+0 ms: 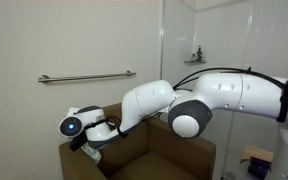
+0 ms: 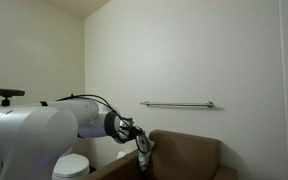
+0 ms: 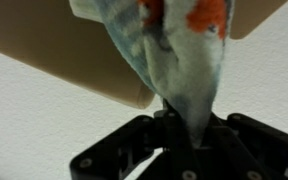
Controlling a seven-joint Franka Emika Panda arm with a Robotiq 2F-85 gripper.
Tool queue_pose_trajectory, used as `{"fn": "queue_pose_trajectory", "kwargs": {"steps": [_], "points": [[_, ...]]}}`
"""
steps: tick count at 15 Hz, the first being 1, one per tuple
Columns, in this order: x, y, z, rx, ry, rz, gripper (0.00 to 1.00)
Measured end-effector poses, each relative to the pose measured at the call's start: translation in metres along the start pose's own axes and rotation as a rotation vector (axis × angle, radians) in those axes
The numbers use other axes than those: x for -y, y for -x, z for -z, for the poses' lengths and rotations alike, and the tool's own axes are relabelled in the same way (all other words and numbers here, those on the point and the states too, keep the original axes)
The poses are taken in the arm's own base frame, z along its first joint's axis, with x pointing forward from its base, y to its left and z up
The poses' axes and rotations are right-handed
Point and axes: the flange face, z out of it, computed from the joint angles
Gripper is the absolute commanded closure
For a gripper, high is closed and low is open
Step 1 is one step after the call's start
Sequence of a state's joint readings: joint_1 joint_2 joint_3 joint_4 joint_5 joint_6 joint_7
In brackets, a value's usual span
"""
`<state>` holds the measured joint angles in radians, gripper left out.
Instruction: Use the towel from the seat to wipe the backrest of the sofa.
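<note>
My gripper [image 3: 187, 128] is shut on a pale towel with orange-red patches [image 3: 184, 45], which bunches out from between the jaws. In the wrist view the brown sofa's edge [image 3: 64, 50] lies right beside the towel, with white wall behind. In an exterior view the gripper [image 2: 141, 138] holds the towel [image 2: 145, 150] at the top corner of the sofa backrest [image 2: 189, 150]. In an exterior view the gripper [image 1: 89, 140] is at the sofa's upper edge [image 1: 149, 150], and the towel hangs from it over the sofa edge.
A metal rail [image 1: 84, 77] runs along the wall above the sofa and also shows in an exterior view [image 2: 179, 104]. A small shelf with items [image 1: 196, 56] hangs by a glass panel. A white round object [image 2: 72, 165] stands beside the sofa.
</note>
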<state>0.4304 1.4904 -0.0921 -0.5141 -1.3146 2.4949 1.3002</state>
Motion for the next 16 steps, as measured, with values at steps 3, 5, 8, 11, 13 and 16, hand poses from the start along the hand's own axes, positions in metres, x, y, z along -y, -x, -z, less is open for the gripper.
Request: {"fn": "queue_pose_trajectory", "kwargs": {"steps": [3,5,8,11,13,16], "points": [[-0.05,0.009,-0.038,0.019,0.078,-0.003,0.94],[-0.083,0.015,-0.06,0.033,0.12,-0.011,0.94],[-0.094,0.015,-0.067,0.037,0.135,-0.016,0.94],[-0.103,0.015,-0.071,0.041,0.181,-0.009,0.94],[-0.118,0.014,-0.078,0.046,0.255,0.0,0.94],[-0.172,0.018,-0.102,0.052,0.419,0.023,0.94]]}}
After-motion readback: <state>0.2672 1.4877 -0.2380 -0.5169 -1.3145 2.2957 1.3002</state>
